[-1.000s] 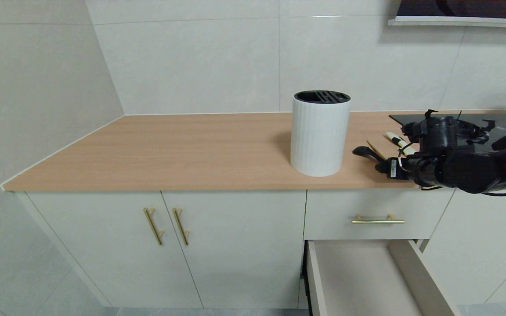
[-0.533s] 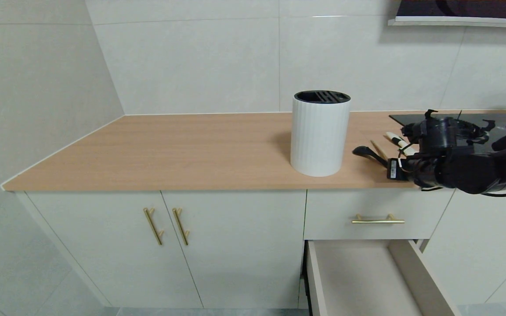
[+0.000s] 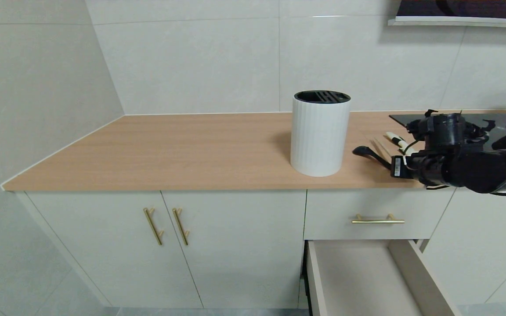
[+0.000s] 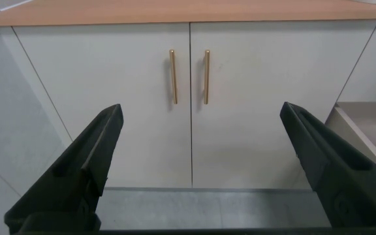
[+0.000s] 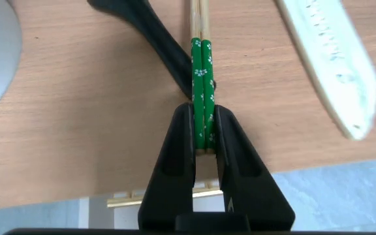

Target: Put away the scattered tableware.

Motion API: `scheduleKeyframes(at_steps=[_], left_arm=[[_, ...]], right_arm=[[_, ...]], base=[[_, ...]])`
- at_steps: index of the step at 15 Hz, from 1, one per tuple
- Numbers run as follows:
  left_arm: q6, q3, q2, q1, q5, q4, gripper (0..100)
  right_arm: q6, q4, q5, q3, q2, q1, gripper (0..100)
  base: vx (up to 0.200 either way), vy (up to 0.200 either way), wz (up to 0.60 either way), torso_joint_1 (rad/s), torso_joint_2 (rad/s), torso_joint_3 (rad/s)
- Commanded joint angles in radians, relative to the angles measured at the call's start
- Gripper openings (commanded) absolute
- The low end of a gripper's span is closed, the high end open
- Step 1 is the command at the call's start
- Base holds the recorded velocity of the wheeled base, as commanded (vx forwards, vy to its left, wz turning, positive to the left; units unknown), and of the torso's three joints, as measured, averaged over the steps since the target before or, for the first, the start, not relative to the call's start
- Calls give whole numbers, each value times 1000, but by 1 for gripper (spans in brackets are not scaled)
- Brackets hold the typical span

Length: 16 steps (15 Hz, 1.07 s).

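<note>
Green-ended chopsticks point(image 5: 202, 72), two, are clamped in my right gripper point(image 5: 205, 140), crossing one black spoon point(image 5: 150, 39). One white utensil point(image 5: 331, 59) lies beside, one white holder point(image 3: 319, 134) near. My left gripper point(image 4: 201, 130) gapes wide.

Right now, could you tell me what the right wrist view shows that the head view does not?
Right wrist view: the right gripper shut on the chopsticks at their green flowered ends. Head view: the white holder upright on the counter, and the open drawer below. Both: the black spoon and white utensil lying on the counter.
</note>
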Motion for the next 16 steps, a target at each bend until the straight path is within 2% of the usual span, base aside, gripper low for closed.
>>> scheduleKeyframes(at_steps=[1, 6, 8, 10, 12, 14, 16], left_arm=[[0, 0, 2, 0, 1, 0, 100], [0, 0, 2, 0, 1, 1, 100], [0, 0, 2, 0, 1, 0, 100], [-2, 0, 2, 0, 1, 0, 100], [0, 0, 2, 0, 1, 0, 100], [0, 0, 2, 0, 1, 0, 100], [0, 0, 2, 0, 1, 0, 100]], right_arm=[[6, 1, 2, 72, -112, 12, 0], [31, 0, 4, 405, -464, 63, 0], [29, 6, 10, 492, -589, 69, 0], [28, 46, 13, 509, -651, 69, 0], [26, 152, 44, 503, -741, 69, 0], [26, 222, 145, 471, -804, 63, 0], [25, 247, 182, 480, -832, 64, 0]], base=[[0, 0, 0, 0, 0, 0], [0, 0, 0, 0, 0, 0], [0, 0, 0, 0, 0, 0], [0, 0, 0, 0, 0, 0], [0, 0, 0, 0, 0, 0], [0, 0, 0, 0, 0, 0], [0, 0, 0, 0, 0, 0]])
